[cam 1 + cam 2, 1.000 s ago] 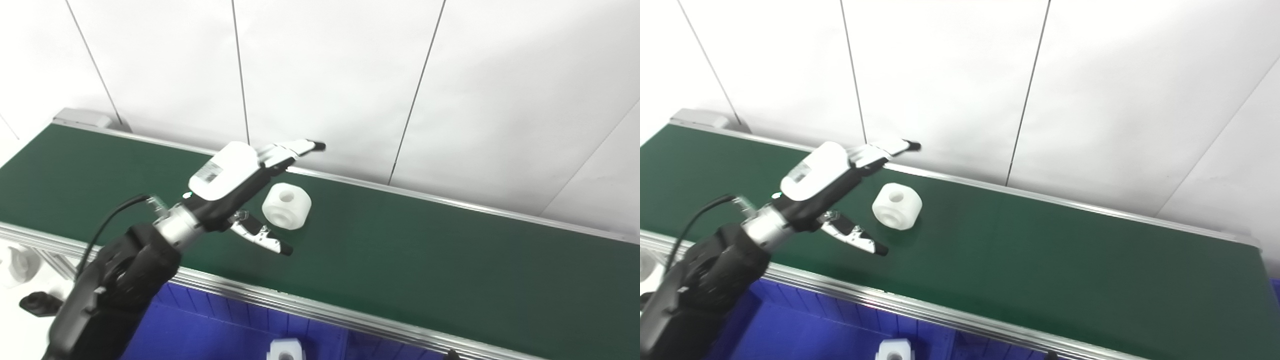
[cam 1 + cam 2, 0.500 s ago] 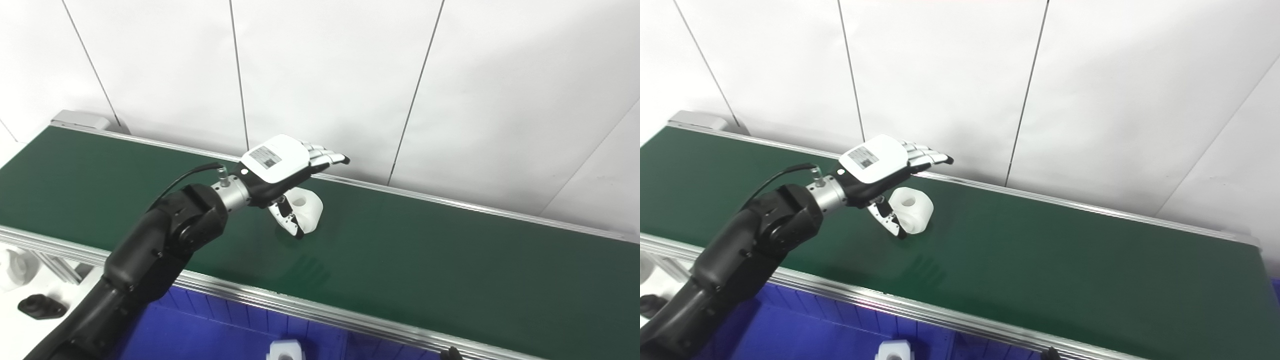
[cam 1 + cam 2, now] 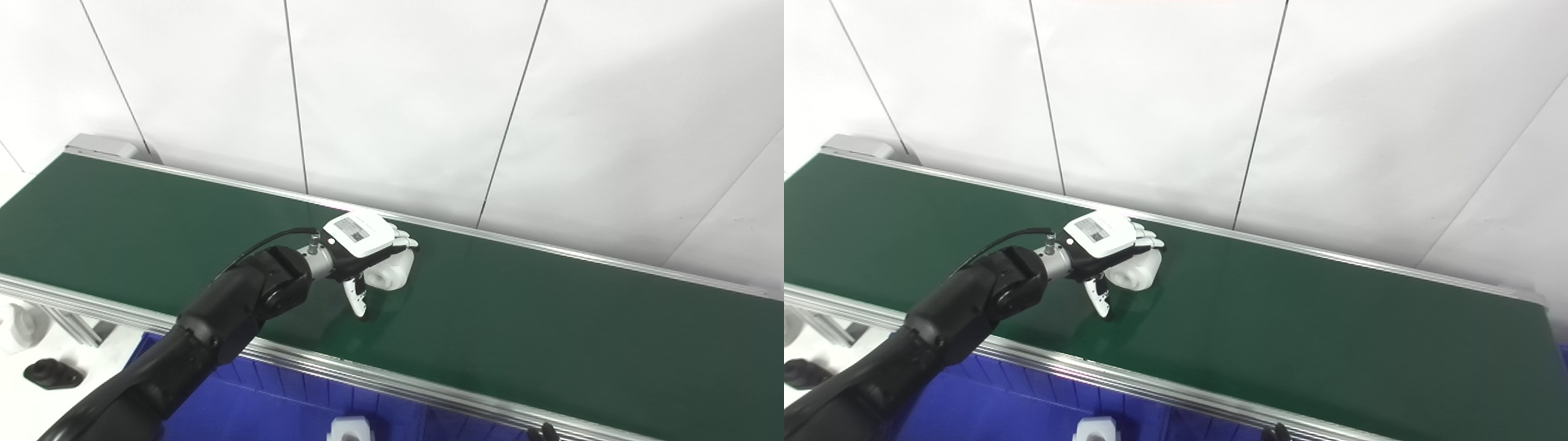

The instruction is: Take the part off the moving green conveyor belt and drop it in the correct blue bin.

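My left hand [image 3: 362, 240] cups over the white plastic cylindrical part with a centre hole [image 3: 392, 274] on the green conveyor belt [image 3: 551, 318], fingers nearly straight, not visibly clamped. It looks light, rigid, smooth; grip its round sides.

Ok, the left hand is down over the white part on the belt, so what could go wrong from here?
The left hand lies over the white part, but its thumb stands apart from it, so the grasp may not be closed; the part could slip free or roll along the green belt. The blue bin sits below the near rail, which a low carry might clip.
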Tool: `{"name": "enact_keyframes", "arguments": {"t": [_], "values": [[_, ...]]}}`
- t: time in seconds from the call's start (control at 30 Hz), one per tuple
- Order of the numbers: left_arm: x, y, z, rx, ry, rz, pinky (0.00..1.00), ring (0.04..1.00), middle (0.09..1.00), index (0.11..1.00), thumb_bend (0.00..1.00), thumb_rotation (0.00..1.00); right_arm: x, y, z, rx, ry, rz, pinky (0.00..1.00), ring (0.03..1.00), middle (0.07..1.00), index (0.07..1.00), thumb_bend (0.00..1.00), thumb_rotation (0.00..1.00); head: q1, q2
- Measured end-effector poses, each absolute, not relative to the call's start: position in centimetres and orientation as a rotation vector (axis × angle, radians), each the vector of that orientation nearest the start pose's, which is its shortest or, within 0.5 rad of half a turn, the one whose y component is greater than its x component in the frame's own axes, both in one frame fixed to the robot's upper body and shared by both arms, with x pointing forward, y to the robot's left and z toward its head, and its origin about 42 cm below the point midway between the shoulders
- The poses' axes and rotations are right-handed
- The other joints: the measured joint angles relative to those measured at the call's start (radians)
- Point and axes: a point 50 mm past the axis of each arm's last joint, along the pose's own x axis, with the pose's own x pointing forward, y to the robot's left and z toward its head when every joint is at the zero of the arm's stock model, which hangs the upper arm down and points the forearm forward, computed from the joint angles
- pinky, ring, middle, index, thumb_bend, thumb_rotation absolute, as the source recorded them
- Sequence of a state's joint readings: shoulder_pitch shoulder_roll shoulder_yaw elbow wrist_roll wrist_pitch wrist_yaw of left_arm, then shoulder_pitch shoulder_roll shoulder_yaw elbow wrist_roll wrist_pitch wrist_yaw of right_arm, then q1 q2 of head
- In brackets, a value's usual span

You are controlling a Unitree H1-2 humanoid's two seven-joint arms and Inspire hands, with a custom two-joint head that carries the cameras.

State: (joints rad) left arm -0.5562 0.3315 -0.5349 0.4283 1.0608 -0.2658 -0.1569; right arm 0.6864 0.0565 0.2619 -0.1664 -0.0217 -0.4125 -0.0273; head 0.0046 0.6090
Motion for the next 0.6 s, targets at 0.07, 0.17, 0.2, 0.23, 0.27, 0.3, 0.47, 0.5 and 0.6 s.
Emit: {"name": "enact_keyframes", "arguments": {"t": [0.07,0.17,0.2,0.23,0.27,0.3,0.47,0.5,0.6], "values": [[42.3,17.1,12.9,1.581,-0.411,-0.705,0.73,0.752,0.766,0.75,0.88,0.01,5.3,-15.4,6.6,0.128,0.06,-0.006,0.94,0.931,0.966,1.0,0.88,1.0,-0.005,0.002],[42.3,16.9,12.0,1.536,-0.463,-0.655,0.61,0.635,0.672,0.645,0.77,0.0,5.0,-15.3,6.6,0.132,0.065,-0.004,0.95,0.936,0.97,1.0,0.88,1.0,-0.012,0.005],[42.3,16.8,11.6,1.52,-0.48,-0.639,0.57,0.596,0.6,0.553,0.64,0.0,5.0,-15.2,6.6,0.134,0.066,-0.003,0.95,0.934,0.967,1.0,0.87,1.0,-0.012,0.005],[42.2,16.7,11.2,1.502,-0.5,-0.618,0.57,0.59,0.587,0.535,0.62,0.0,4.9,-15.2,6.6,0.135,0.068,-0.002,0.95,0.934,0.967,1.0,0.87,1.0,-0.012,0.005],[42.1,16.7,10.9,1.489,-0.515,-0.603,0.56,0.577,0.56,0.501,0.57,0.0,4.9,-15.2,6.6,0.136,0.069,-0.002,0.95,0.933,0.966,1.0,0.88,1.0,-0.015,0.006],[42.0,16.6,10.7,1.474,-0.533,-0.589,0.52,0.54,0.532,0.483,0.54,0.0,4.9,-15.1,6.6,0.137,0.069,-0.002,0.95,0.933,0.965,1.0,0.88,1.0,-0.015,0.006],[41.7,15.9,10.0,1.422,-0.599,-0.537,0.48,0.458,0.511,0.478,0.51,0.0,4.9,-15.1,6.6,0.146,0.07,-0.004,0.95,0.933,0.964,1.0,0.88,1.0,-0.018,0.006],[41.6,15.8,10.0,1.419,-0.608,-0.533,0.48,0.447,0.511,0.482,0.5,0.0,4.9,-15.1,6.6,0.15,0.07,-0.005,0.94,0.932,0.965,1.0,0.88,1.0,-0.018,0.006],[41.8,15.7,10.0,1.424,-0.613,-0.538,0.48,0.443,0.511,0.482,0.5,0.0,4.9,-15.1,6.6,0.152,0.07,-0.005,0.94,0.931,0.965,1.0,0.88,1.0,-0.015,0.009]]}}
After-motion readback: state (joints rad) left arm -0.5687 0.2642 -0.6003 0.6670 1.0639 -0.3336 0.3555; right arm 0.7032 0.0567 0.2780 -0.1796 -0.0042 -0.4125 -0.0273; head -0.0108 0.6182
